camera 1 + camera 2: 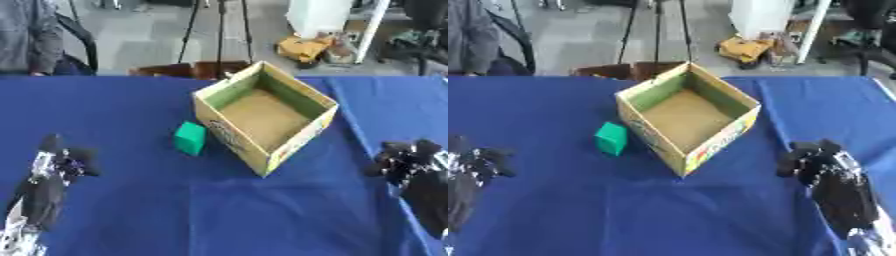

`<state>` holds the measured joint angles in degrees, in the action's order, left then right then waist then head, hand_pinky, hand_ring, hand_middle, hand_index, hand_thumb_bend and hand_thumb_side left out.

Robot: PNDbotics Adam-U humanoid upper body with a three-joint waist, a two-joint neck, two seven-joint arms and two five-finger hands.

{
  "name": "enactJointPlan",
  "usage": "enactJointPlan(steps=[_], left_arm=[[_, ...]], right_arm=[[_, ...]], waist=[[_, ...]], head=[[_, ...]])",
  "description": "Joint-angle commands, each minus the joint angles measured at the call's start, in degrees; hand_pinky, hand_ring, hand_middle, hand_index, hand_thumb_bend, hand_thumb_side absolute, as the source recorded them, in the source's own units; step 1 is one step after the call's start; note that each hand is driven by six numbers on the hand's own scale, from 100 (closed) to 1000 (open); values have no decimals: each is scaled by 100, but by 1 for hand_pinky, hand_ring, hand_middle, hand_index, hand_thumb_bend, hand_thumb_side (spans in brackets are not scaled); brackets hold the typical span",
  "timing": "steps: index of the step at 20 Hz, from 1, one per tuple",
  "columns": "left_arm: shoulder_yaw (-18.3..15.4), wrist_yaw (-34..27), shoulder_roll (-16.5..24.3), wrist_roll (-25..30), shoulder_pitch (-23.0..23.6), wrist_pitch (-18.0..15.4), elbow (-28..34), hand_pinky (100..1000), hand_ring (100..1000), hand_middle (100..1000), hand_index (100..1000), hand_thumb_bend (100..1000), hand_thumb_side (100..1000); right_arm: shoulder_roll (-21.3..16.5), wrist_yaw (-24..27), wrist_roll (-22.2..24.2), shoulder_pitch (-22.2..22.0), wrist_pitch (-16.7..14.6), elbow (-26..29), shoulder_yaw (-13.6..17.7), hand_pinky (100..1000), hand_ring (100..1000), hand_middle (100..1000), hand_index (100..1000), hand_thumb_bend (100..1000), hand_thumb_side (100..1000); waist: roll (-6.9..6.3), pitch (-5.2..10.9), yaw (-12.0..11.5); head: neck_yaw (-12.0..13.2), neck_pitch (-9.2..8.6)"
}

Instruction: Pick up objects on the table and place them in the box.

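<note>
Left hand (pixel 59 162) sits at lower left of the frame, above the blue tablecloth (pixel 131 110), arm coming up from the bottom-left corner. Fingers look partly bent and it holds nothing, but they're too blurred to call straight or curled: cannot tell.

Right hand (pixel 815 160) at lower right, arm entering from the bottom-right corner. Same story: dark fingers bunched at the tip, nothing in them, open vs closed cannot tell. Both hands well apart from the task items.

Green block (pixel 190 138): small, lying on the cloth a bit left of frame centre, just beside the left outer wall of the box, a narrow gap between them as far as I can see. Roughly between the left hand and the box, nearer the box.

Cardboard box (pixel 229 134): open top, centre of frame, turned so one corner points toward the lower edge. Inner walls greenish, floor plain brown; no object visible inside. Printed colour on the outer walls near the bottom corner.

Beyond the table, top of frame: tripod legs (pixel 219 30) at upper centre, yellow item (pixel 744 49) on the floor at upper right.
</note>
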<state>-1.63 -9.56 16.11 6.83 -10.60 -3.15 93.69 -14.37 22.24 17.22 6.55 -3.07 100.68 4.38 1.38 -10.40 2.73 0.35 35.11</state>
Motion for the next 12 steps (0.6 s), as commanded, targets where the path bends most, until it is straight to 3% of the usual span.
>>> enactJointPlan(steps=[1, 9, 12], left_arm=[[-40, -19, 57, 13, -39, -3, 120, 606, 808, 436, 592, 423, 1000], [-40, 4, 76, 28, -66, -9, 140, 607, 812, 441, 594, 419, 1000], [-43, 222, 184, 52, -170, -55, 194, 611, 821, 452, 606, 355, 990]], right_arm=[[-52, -8, 1, 45, 2, 124, 43, 647, 584, 571, 744, 100, 882], [-57, -4, 1, 48, 4, 121, 42, 647, 584, 571, 744, 100, 882], [-64, -6, 5, 42, 6, 118, 37, 646, 584, 571, 744, 100, 882]], waist=[[-12, 64, 1], [-20, 73, 13], [-23, 81, 16]], head=[[-19, -49], [-24, -63], [-21, -53]])
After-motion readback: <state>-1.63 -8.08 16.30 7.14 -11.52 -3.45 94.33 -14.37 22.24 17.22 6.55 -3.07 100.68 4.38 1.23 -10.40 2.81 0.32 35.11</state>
